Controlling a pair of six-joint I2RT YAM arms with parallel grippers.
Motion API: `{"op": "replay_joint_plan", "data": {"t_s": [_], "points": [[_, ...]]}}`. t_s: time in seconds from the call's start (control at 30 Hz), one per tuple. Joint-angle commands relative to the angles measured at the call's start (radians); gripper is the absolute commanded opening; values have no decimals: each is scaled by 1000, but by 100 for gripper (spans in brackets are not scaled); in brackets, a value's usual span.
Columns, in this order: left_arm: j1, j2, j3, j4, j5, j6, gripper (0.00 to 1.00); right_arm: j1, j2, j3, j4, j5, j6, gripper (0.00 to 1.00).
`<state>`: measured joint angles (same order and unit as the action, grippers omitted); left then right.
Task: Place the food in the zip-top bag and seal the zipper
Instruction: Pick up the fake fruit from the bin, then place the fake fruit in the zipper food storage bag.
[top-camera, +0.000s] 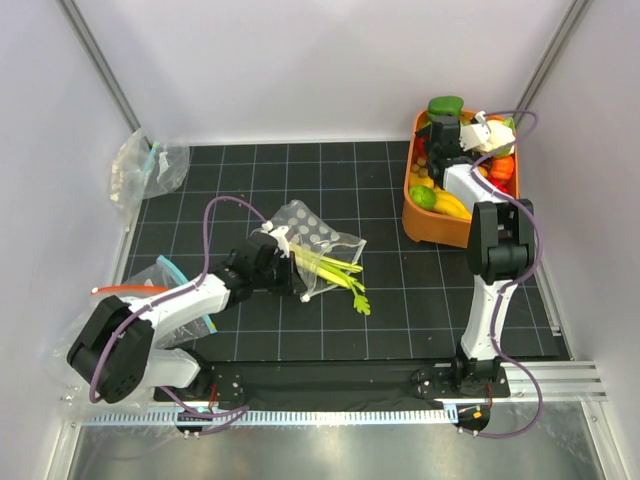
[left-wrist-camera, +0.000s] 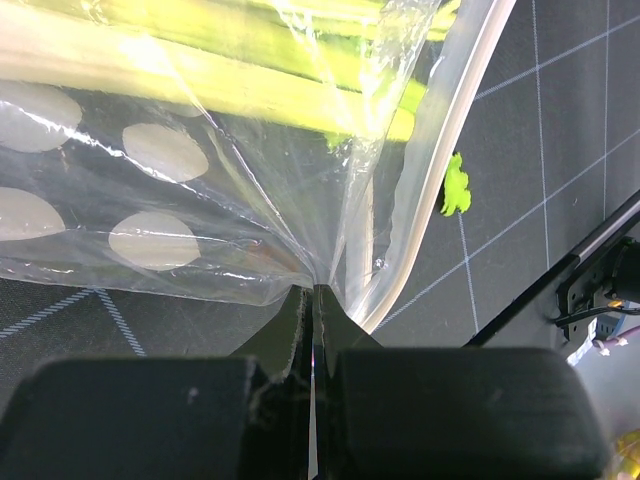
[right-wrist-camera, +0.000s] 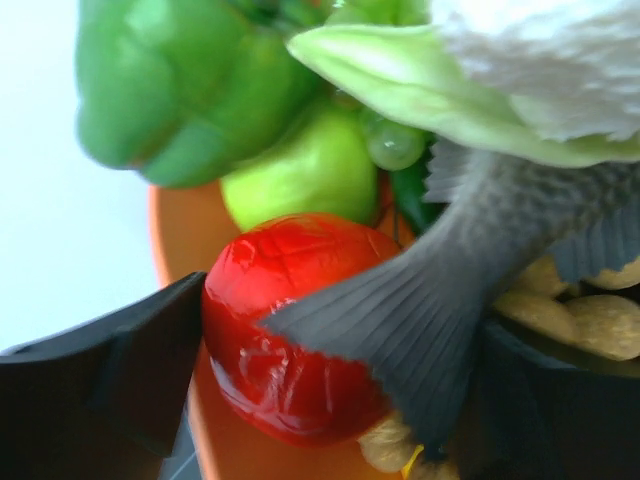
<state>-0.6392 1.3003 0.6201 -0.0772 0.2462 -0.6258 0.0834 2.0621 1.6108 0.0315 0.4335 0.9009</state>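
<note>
Black gridded matting (top-camera: 420, 300) covered the table between plain white walls. On it, left of centre, lay the dotted bag (top-camera: 308, 232), with the celery stalk (top-camera: 335, 268) lying partly inside it and its leafy end (top-camera: 360, 302) sticking out onto the mat. The left gripper (top-camera: 297, 283) had its jaws fully closed, pinching the bag's near corner; in the left wrist view the fingertips (left-wrist-camera: 300, 325) met on the clear film just beside the zipper (left-wrist-camera: 447, 150), whose pale strip curved away and stood unsealed over the celery. At the far right stood an orange bin (top-camera: 412, 222) heaped with toy produce, and the right gripper (top-camera: 445, 130) reached down into it. Its jaws were spread wide and gripped nothing: in the right wrist view one finger (right-wrist-camera: 110, 380) sat just beside a glossy red toy vegetable (right-wrist-camera: 270, 310), which lay between the fingers, partly under a grey fish tail (right-wrist-camera: 420, 320). A green pepper (right-wrist-camera: 180, 90) sat behind it. Two other clear bags (top-camera: 145, 165) lay at the mat's left edge.
</note>
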Motion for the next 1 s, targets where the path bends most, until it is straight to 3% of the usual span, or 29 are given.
{"op": "replay_joint_plan", "data": {"t_s": [0.0,0.1,0.17,0.4,0.6,0.77,0.97], "points": [[6,-21,-2,50,24,-9,0,-16,-25,-23,78,45,33,76],[4,-19,-2,51,21,-8,0,-16,-65,-67,123,53,-14,63],[6,-18,0,50,24,-8,0,-16,-118,-98,143,56,-64,60],[4,-9,3,50,31,-8,0,-14,-347,-212,217,5,-195,60],[4,-9,6,50,41,-6,0,-5,-549,-333,171,-113,-203,55],[4,-15,3,44,31,0,0,33,-801,-528,173,-168,-186,55],[4,-12,9,37,31,5,0,61,-1019,-660,-2,-323,-148,55]]}}
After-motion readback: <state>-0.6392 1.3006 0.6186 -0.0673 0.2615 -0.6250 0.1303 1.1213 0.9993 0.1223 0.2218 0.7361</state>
